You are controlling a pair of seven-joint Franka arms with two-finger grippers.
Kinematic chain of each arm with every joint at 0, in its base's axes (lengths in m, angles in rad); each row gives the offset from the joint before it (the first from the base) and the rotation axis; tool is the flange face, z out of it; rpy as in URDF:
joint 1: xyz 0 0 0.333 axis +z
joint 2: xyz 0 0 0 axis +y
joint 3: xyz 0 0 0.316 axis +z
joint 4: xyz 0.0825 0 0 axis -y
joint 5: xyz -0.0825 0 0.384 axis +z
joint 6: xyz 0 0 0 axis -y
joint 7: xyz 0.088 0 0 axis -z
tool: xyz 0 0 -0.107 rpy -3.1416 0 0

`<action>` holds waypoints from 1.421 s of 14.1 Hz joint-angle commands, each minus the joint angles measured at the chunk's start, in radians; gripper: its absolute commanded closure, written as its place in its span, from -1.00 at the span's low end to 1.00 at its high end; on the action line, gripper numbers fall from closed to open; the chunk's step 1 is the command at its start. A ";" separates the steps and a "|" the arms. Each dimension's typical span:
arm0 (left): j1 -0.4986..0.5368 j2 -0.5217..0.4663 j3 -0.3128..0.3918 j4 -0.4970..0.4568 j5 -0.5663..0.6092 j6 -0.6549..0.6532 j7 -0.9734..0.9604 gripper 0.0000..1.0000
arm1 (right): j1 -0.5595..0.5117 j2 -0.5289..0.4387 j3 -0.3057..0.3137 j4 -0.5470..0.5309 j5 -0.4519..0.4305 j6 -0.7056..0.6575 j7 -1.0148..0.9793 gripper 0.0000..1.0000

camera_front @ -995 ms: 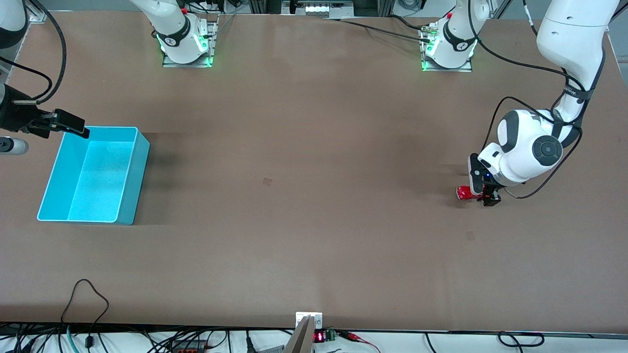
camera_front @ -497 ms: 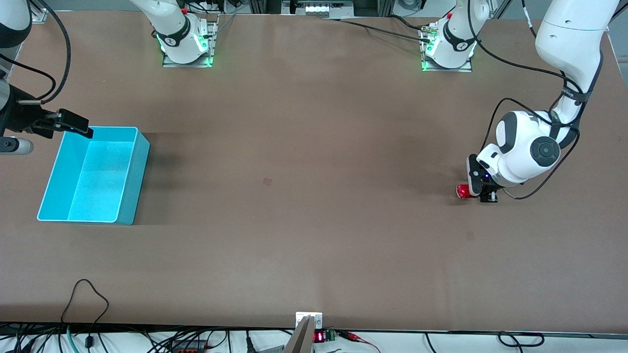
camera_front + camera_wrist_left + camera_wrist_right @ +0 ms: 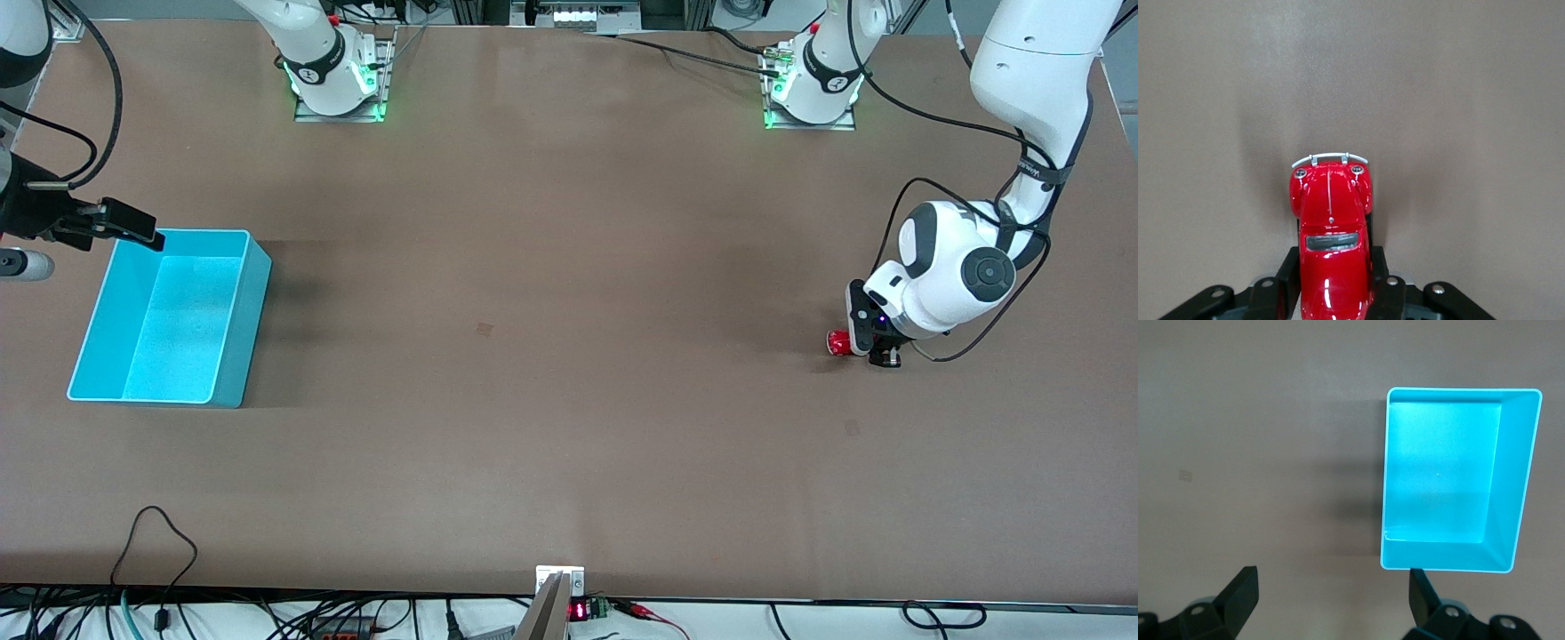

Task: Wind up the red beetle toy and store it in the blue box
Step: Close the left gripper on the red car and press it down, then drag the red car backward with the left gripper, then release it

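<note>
Now the left gripper (image 3: 1331, 293), spread a second ago, pinches the red beetle toy (image 3: 1331, 233) on the table near the left arm's end, its rear hidden between the fingers, while the right gripper (image 3: 1331, 600) waits spread over the blue box (image 3: 169, 320) corner.

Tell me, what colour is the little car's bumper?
Silvery, on the red beetle toy; the left wrist view shows it best.

One tiny glossy red beetle-shaped toy car (image 3: 837, 343), one light cyan-blue rectangular plastic box (image 3: 233, 322), two white robot arms, one brown worktop (image 3: 551, 356).
</note>
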 commanded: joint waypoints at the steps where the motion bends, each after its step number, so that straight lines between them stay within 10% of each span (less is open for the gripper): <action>1: 0.011 0.003 -0.011 -0.004 0.019 -0.001 0.022 0.44 | -0.005 0.008 0.001 0.019 0.015 -0.007 0.006 -1.00; 14: 0.237 0.098 -0.013 0.042 0.172 0.004 0.251 0.39 | -0.007 0.008 0.001 0.019 0.015 -0.007 0.006 -1.00; 17: 0.261 0.064 -0.019 0.050 0.156 -0.010 0.331 -1.00 | -0.005 0.008 0.001 0.019 0.016 -0.007 0.012 -1.00; 20: 0.260 -0.029 -0.106 0.087 0.130 -0.146 0.319 -1.00 | -0.005 0.008 0.001 0.019 0.015 -0.007 0.013 -1.00</action>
